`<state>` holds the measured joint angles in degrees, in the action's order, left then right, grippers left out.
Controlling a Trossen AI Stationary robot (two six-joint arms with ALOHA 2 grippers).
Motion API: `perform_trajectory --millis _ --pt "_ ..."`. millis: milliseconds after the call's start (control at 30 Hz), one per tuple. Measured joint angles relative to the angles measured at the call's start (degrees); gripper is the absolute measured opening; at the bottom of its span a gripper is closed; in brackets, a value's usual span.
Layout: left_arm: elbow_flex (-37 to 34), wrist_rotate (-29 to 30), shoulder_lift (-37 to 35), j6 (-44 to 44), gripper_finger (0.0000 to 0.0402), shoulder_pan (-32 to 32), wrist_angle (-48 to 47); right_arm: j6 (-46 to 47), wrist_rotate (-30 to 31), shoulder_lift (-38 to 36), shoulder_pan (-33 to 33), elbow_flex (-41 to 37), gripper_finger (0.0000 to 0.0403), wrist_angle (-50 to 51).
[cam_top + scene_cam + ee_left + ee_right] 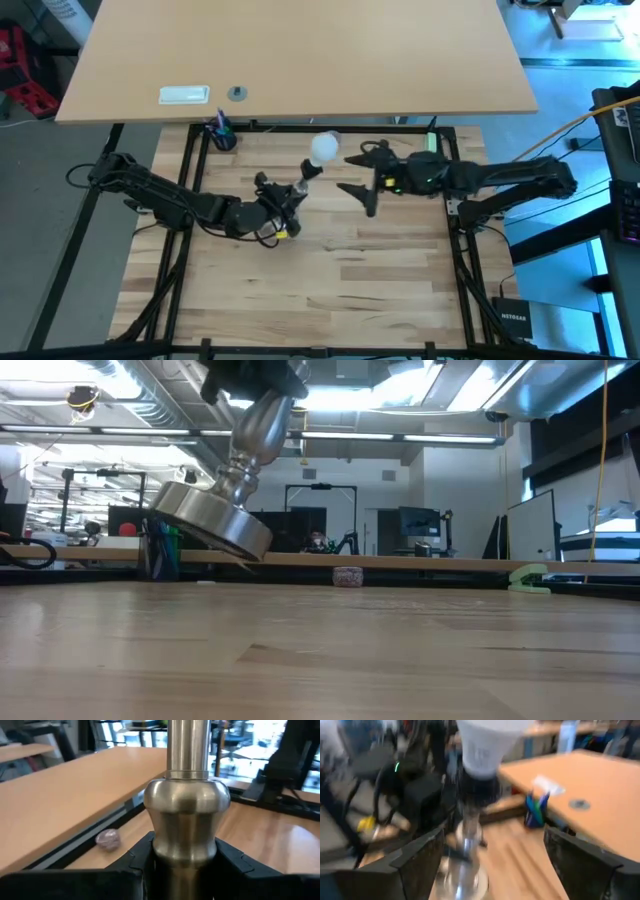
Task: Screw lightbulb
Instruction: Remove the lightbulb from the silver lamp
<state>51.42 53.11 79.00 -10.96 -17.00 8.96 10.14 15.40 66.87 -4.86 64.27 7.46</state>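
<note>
The left gripper, left of centre in the high view, is clamping the tilted stand off the table; the lightbulb is sitting in its socket; the right gripper is standing wide beside it; the stand's tilt could be letting a loosely threaded bulb drop.

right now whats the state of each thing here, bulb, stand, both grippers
bulb: seated in the stand's dark socket, no fingers on it
stand: lifted off the table, tilted, base in the air
left gripper: shut on the stand's stem
right gripper: open, beside the bulb, not touching it
small purplish object: lying on the table by its far edge
</note>
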Motion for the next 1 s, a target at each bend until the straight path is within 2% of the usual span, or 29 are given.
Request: perform_trajectory --millis 200,367,500,700,800,1000 --pt "0.00 2.18 0.16 -2.10 0.0119 -0.02 -1.34 -2.73 6.80 8.14 0.54 -3.93 0.0329 -26.96" --pt "0.00 2.47 0.16 -2.28 0.0119 -0.17 -1.42 -4.43 7.39 15.07 2.00 -3.85 0.0321 -41.72" --pt "0.00 2.64 0.18 -2.34 0.0119 -0.26 -0.87 -5.28 4.63 16.83 2.80 -2.89 0.0318 -46.39" --pt "0.00 2.54 0.18 -2.34 0.0121 -0.29 -1.12 -10.57 2.56 16.74 2.80 -0.69 0.0290 -46.41" --pt "0.00 1.93 0.18 -2.31 0.0121 -0.30 -0.94 -11.37 -0.23 16.74 2.80 0.11 0.0255 -44.98" --pt "0.00 1.71 0.18 0.51 0.0121 -1.13 0.32 -11.60 -1.08 16.76 2.69 0.48 0.0164 -41.48"
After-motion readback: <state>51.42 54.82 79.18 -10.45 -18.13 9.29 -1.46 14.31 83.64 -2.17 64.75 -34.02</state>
